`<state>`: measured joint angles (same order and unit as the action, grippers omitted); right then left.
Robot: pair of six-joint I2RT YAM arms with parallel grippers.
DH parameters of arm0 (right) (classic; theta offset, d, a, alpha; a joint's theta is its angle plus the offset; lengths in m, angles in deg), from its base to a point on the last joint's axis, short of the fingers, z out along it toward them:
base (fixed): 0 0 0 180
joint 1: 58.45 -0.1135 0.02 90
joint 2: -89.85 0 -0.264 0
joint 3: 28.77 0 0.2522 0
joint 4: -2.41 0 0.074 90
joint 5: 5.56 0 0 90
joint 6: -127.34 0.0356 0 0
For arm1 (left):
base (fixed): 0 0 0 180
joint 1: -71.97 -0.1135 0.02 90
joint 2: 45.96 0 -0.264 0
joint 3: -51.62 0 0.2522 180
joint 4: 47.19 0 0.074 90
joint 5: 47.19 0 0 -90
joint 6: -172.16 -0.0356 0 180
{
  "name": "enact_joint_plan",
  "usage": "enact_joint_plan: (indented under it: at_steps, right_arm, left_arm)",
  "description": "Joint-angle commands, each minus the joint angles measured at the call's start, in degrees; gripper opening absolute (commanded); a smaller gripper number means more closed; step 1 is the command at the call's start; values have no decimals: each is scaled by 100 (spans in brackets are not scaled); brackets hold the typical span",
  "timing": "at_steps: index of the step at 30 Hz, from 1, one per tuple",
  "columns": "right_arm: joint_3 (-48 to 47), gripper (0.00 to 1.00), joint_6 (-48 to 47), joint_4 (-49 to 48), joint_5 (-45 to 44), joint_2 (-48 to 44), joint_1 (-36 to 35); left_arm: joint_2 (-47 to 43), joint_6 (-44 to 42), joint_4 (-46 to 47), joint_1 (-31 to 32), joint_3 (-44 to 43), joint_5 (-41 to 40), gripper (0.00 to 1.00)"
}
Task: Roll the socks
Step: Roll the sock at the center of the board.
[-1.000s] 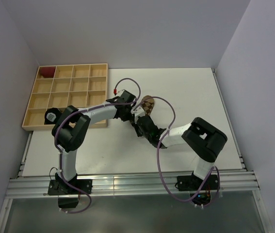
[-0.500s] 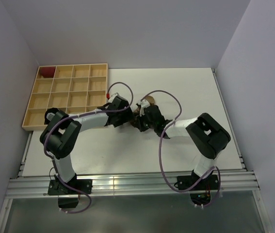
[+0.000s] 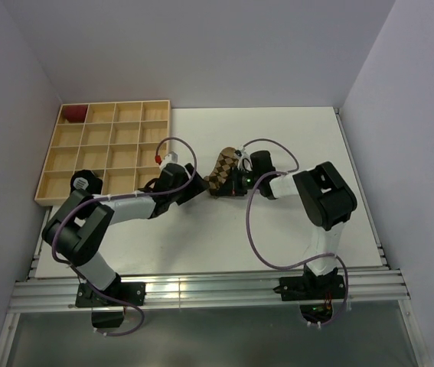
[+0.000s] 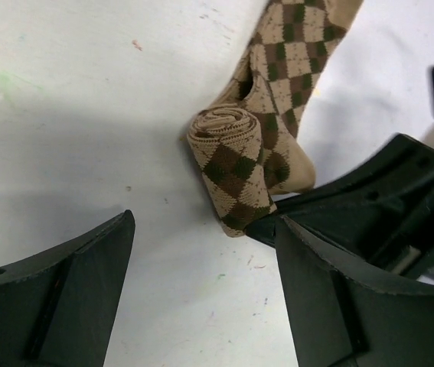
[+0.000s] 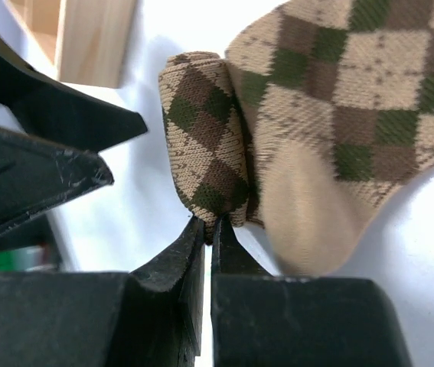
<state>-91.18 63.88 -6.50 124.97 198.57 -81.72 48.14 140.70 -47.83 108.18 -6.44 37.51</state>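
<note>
A tan sock [image 3: 221,170] with brown argyle diamonds lies mid-table, its near end rolled into a short tube [image 4: 232,172] and the rest flat [image 5: 339,84]. My right gripper [image 5: 210,229] is shut, its tips pinching the lower edge of the rolled end [image 5: 201,145]. In the top view the right gripper [image 3: 232,183] sits just right of the sock. My left gripper [image 4: 201,306] is open, both fingers [image 4: 63,298] held wide apart a little above the table just short of the roll, nothing between them. In the top view the left gripper [image 3: 195,188] lies left of the sock.
A wooden tray [image 3: 102,149] of square compartments stands at the left, with a small dark red bundle [image 3: 73,113] in its far left corner compartment. The tray's near corner [image 5: 86,38] is close to the sock. White walls enclose the table.
The left gripper opened and drew back to the left, off the sock. The right gripper stayed shut and turned at the sock's right side. The sock now lies uncovered.
</note>
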Motion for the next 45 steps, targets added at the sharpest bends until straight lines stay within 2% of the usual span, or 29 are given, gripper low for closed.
enact_joint_plan:
  at_steps: [1,11,26,30,35,38,42,44,45]
  right_arm:
    - [-172,0,762,80,920,315,216]
    - [-356,0,1230,88,1264,764,375]
    - [-506,0,1177,308,1317,931,419]
    - [-515,0,1169,325,1317,922,419]
    - [-541,0,1195,299,1334,940,411]
    - [-541,0,1160,325,1308,914,411]
    - [-480,1,933,422,1098,686,393]
    - [-392,6,791,518,931,406,367]
    - [-296,13,617,545,704,282,323]
  left_arm:
    - [55,218,936,-8,149,249,79]
    - [336,394,1745,-26,351,187,73]
    - [995,711,1870,-237,211,99,64]
    - [1188,711,1843,-237,158,178,56]
    - [1444,755,1887,-219,175,380,52]
    - [1619,790,1852,-193,167,477,45]
    - [1690,711,1563,-158,88,477,26]
    - [1716,659,1317,-132,-52,477,21]
    - [1716,563,1011,-114,-175,469,18]
